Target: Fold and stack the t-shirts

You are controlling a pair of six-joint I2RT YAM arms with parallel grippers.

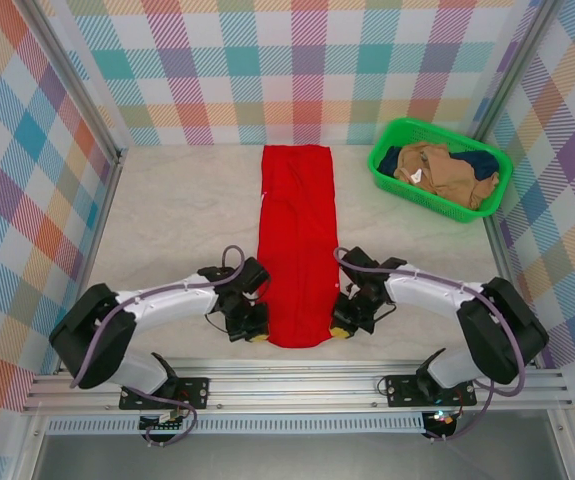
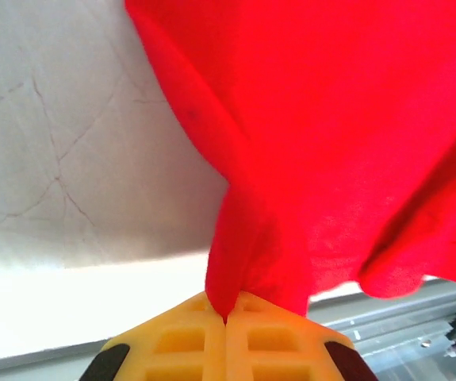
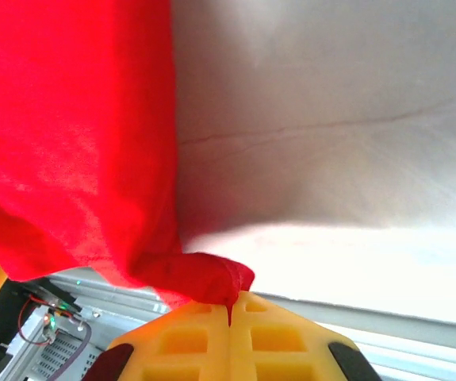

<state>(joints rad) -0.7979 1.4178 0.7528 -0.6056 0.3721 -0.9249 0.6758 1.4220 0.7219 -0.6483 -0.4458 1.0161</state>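
Note:
A bright red t-shirt (image 1: 298, 240) lies folded into a long narrow strip down the middle of the table. My left gripper (image 1: 256, 333) is shut on its near left corner, and my right gripper (image 1: 342, 326) is shut on its near right corner. In the left wrist view the red cloth (image 2: 331, 143) is pinched between the yellow fingers (image 2: 180, 337). The right wrist view shows a bunched red corner (image 3: 204, 278) clamped in the yellow fingers (image 3: 279, 337). A tan t-shirt (image 1: 437, 172) and a dark navy one (image 1: 482, 162) lie crumpled in the basket.
The green plastic basket (image 1: 387, 180) stands at the back right, near the right wall. Checked walls close in the pale marbled table (image 1: 177, 220) on three sides. A metal rail (image 1: 297, 385) runs along the near edge behind both grippers.

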